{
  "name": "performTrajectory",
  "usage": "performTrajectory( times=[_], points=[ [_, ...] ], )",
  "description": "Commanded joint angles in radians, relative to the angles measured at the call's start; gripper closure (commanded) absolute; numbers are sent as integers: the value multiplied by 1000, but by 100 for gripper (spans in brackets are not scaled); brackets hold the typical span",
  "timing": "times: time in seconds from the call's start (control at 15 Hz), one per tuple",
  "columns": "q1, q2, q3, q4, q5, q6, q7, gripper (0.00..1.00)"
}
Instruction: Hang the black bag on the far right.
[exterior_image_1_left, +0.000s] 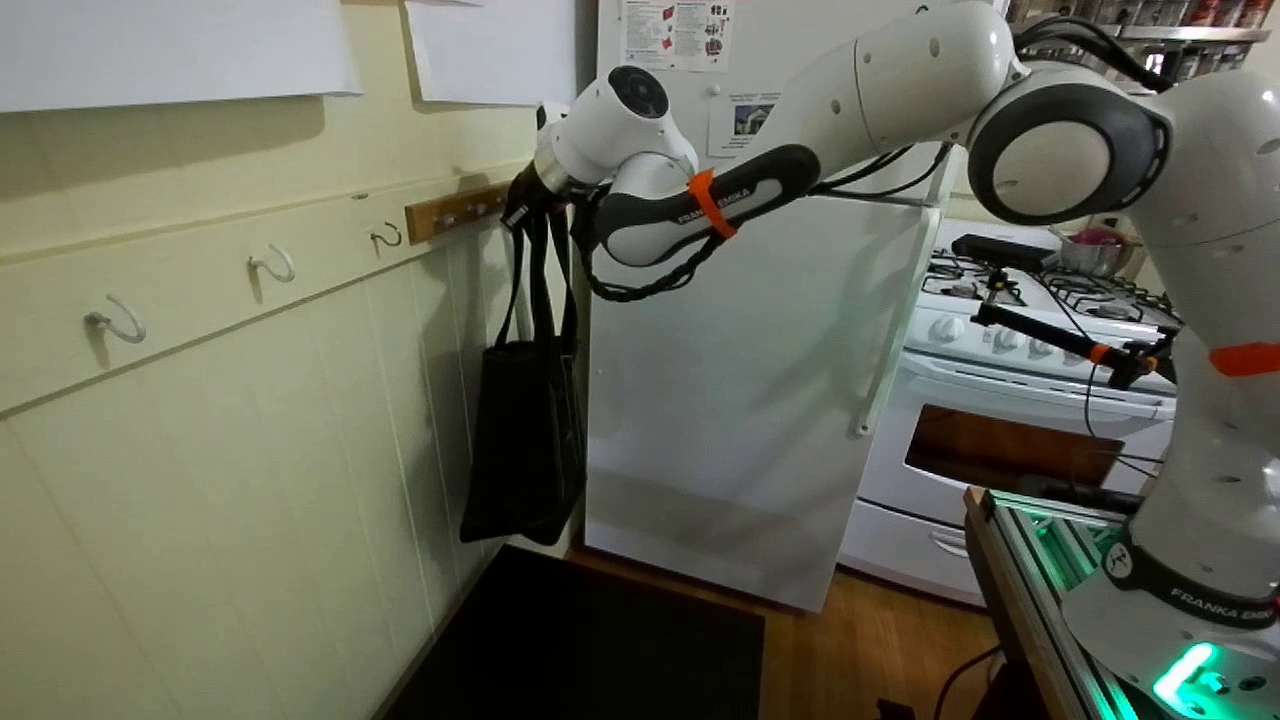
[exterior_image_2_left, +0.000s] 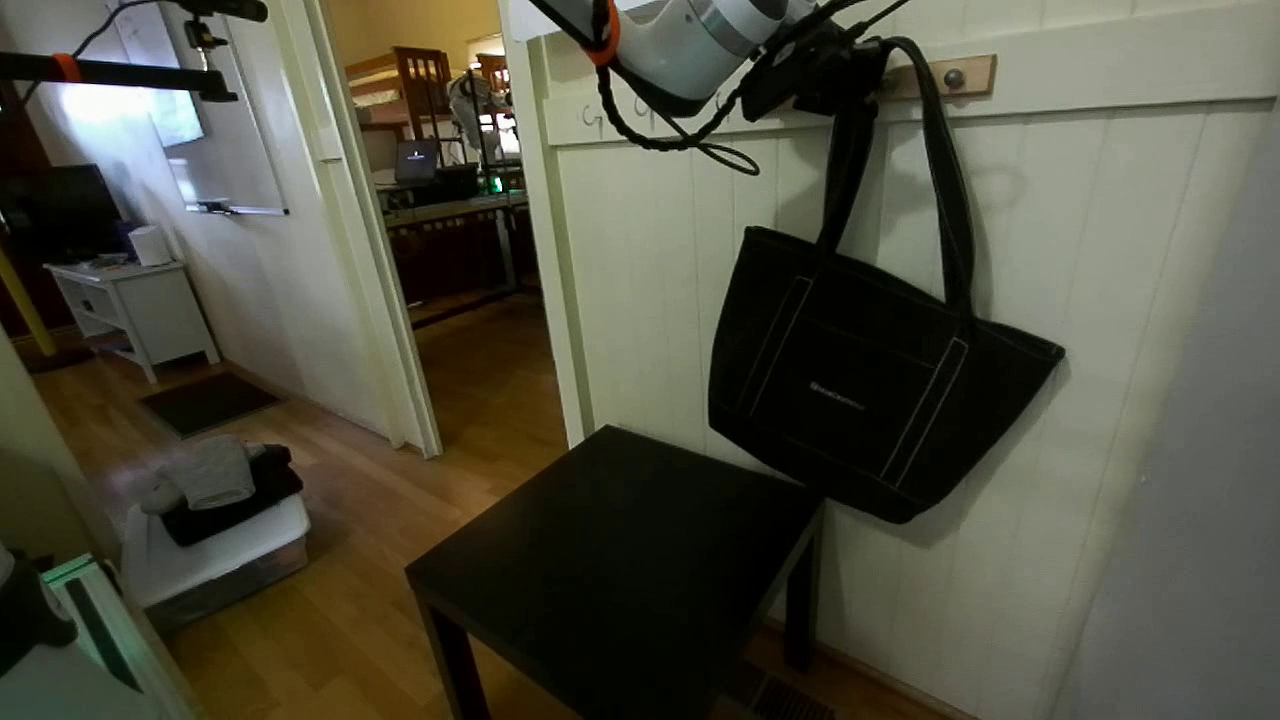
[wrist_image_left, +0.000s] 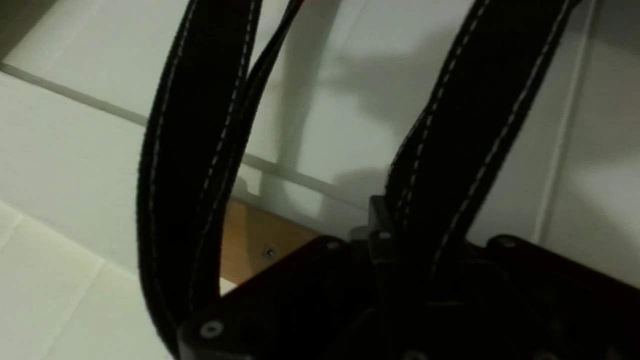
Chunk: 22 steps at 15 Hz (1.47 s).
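Observation:
The black bag (exterior_image_2_left: 860, 390) hangs upright in front of the white panelled wall, its two long handles (exterior_image_2_left: 945, 190) rising to my gripper (exterior_image_2_left: 865, 80). My gripper is shut on the handles at their top. In the wrist view one handle strap (wrist_image_left: 480, 120) runs down into the gripper (wrist_image_left: 410, 245), hiding part of the fingers. Another strap loop (wrist_image_left: 180, 175) bows out to the left. Close behind the handles is the wooden peg rail (exterior_image_2_left: 975, 75), with one round knob (exterior_image_2_left: 953, 78) showing right of the strap. Whether any strap sits over a peg I cannot tell.
Several wall hooks, such as the white hook (exterior_image_1_left: 272, 265) and the dark hook (exterior_image_1_left: 386, 235), line the same board left of the peg rail (exterior_image_1_left: 455, 213). The fridge (exterior_image_1_left: 720, 400) stands right beside the bag. A low black table (exterior_image_2_left: 620, 560) stands below.

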<state>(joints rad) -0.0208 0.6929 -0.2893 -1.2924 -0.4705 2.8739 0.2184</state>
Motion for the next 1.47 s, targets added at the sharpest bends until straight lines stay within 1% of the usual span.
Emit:
performTrajectory(
  times=[0.0,0.13,0.27,0.33,0.4,0.8,1.4],
  points=[
    [-44,-76,52,-67,7,-38,-107,98],
    [-70,-91,85,-87,17,-53,-154,98],
    [-88,-97,102,-94,20,-66,-184,98],
    [-82,-97,88,-95,62,-71,-226,98],
    [-90,-96,93,-90,73,-77,-245,98],
    [-145,-72,140,-24,168,-128,-394,98],
    [-181,-20,189,109,222,-267,-513,98]
  ],
)
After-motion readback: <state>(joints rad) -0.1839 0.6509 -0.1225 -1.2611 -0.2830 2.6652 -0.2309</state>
